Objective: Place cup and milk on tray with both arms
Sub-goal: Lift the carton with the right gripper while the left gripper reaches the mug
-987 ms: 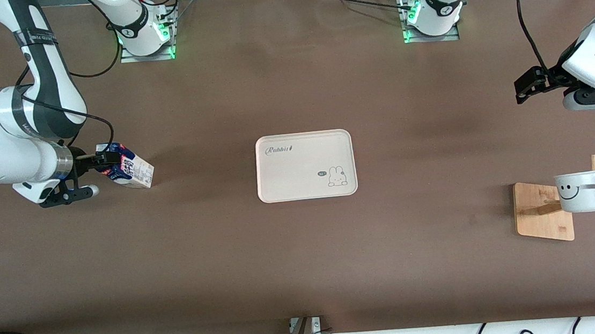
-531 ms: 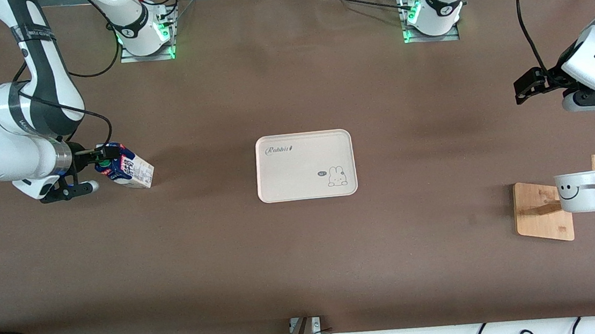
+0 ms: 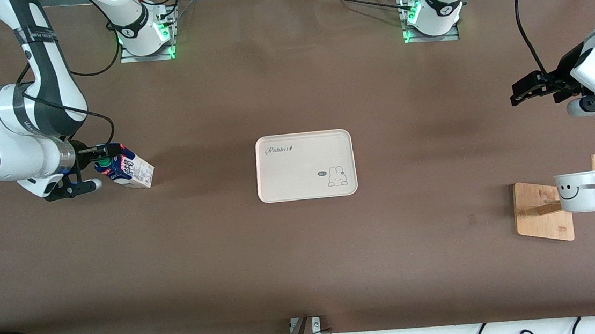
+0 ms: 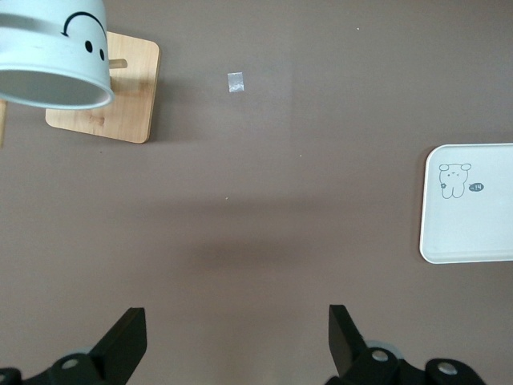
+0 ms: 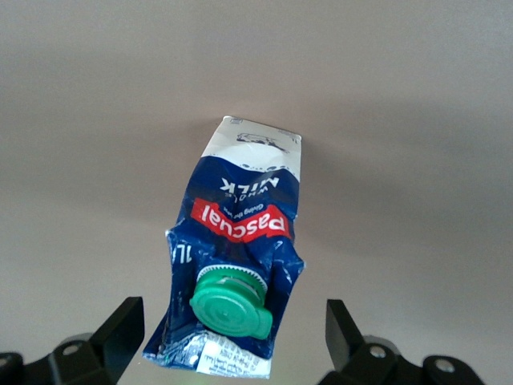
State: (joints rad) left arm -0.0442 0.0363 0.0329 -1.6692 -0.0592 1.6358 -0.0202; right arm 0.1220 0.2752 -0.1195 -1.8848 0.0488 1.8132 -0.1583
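My right gripper (image 3: 97, 167), shifted slightly, straddles one dark blue milk carton (image 3: 128, 171) with jaws spread; my left gripper (image 3: 521, 92), open, has shifted near one smiley white cup (image 3: 580, 192) on its wooden rack (image 3: 542, 212); one cream tray (image 3: 305, 165) lies between.

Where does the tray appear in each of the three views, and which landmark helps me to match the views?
Front view: the tray lies at the middle of the table, bare.
Left wrist view: only one end of it shows, cut by the picture's edge, with the rabbit drawing.
Right wrist view: not in it; only the milk shows.
Shared landmark: the rabbit drawing, in the front and left wrist views.
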